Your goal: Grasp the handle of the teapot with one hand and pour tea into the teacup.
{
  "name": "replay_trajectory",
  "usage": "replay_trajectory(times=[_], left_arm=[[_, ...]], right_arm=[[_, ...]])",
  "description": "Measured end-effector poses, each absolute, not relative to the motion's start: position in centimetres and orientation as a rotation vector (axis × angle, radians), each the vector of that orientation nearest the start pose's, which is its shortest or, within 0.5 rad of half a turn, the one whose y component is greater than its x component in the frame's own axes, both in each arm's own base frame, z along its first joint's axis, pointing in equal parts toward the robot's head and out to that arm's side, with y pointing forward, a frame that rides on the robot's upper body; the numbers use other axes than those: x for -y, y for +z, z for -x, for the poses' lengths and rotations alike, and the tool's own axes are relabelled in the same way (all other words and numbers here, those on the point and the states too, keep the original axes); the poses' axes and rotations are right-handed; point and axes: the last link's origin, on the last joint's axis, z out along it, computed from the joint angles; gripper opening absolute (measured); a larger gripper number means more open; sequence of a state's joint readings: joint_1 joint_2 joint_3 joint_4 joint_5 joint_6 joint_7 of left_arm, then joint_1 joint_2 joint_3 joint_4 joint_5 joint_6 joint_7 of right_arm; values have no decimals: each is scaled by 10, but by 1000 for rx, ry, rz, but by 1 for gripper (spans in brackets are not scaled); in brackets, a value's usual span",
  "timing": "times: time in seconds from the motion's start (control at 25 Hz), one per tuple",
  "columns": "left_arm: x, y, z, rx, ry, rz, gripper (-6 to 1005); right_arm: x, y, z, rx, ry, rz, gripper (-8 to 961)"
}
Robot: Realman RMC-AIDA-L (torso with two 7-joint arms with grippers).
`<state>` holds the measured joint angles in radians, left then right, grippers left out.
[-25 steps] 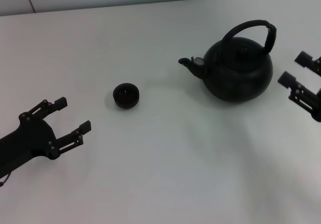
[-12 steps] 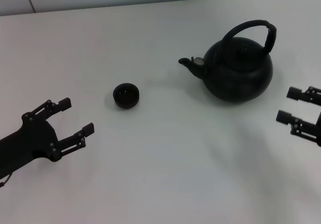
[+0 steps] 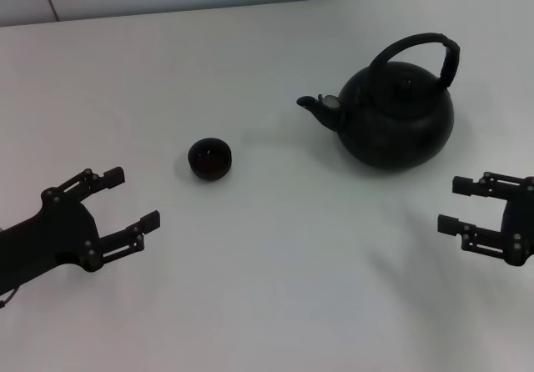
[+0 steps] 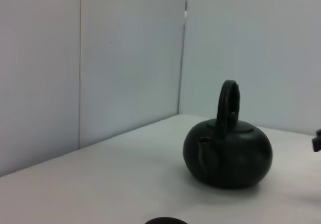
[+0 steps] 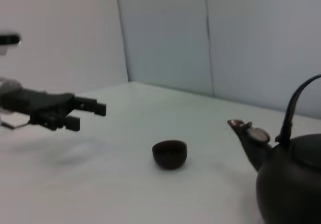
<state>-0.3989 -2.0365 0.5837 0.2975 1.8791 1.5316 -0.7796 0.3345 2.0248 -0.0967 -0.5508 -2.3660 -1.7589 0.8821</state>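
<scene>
— While nothing is touching the teapot point(image 3: 395, 118), where does it sit?

— It stands upright on the white tabletop point(image 3: 275, 289), over on the robot's right side. Its short spout points toward the little cup point(image 3: 209, 158). The tall black handle point(image 3: 417, 51) curves up over the lid, and nobody is holding it.

— And the cup?

— The cup is small, round and dark. It sits on the tabletop too, well apart from the teapot, out past the end of the spout. I cannot see if anything is inside it. No tea is coming out of the spout.

— Where is the right gripper point(image 3: 457, 205)?

— It hangs low, close to the tabletop, near the teapot but not touching it. It is on the side of the pot closer to the robot. Its jaws are wide apart and they hold nothing. They point across toward the robot's left.

— What about the left gripper point(image 3: 133, 198)?

— It is low on the left side, near the cup but apart from it. Its jaws are spread wide too, and they hold nothing. You can also spot it far off in the right wrist view point(image 5: 85, 114), beyond the cup point(image 5: 169, 153).

— What is behind everything?

— A plain pale wall point(image 4: 100, 58) stands at the back edge of the tabletop.
</scene>
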Motion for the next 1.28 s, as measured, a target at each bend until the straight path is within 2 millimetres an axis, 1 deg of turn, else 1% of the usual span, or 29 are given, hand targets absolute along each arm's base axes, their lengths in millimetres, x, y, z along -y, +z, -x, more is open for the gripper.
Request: replay_trajectory(times=[0.2,0.64,0.72,0.8,0.88,1.0,1.28], left_arm=[[-275,-21,318,394,-771,2563,842],[-273,-20,316,380,-769,2606,843],[-272,-21,316,378,-758,2630,843],[-273,-23,313,364,-733,2689,843],[-274,-24,312,363,-730,2702,843],[-276,-19,311,356,-728,2714,843],[-278,-16,311,350,-715,2727,842]], right_arm=[[-235,35,-361,-492,618,2540,635],[-234,36,-361,-490,616,2543,636],[-234,36,-361,-491,618,2544,635],[-235,36,-361,-492,621,2545,635],[-235,36,-360,-491,623,2546,635],[-236,36,-359,-485,628,2549,634],[-239,37,-356,-475,636,2555,633]])
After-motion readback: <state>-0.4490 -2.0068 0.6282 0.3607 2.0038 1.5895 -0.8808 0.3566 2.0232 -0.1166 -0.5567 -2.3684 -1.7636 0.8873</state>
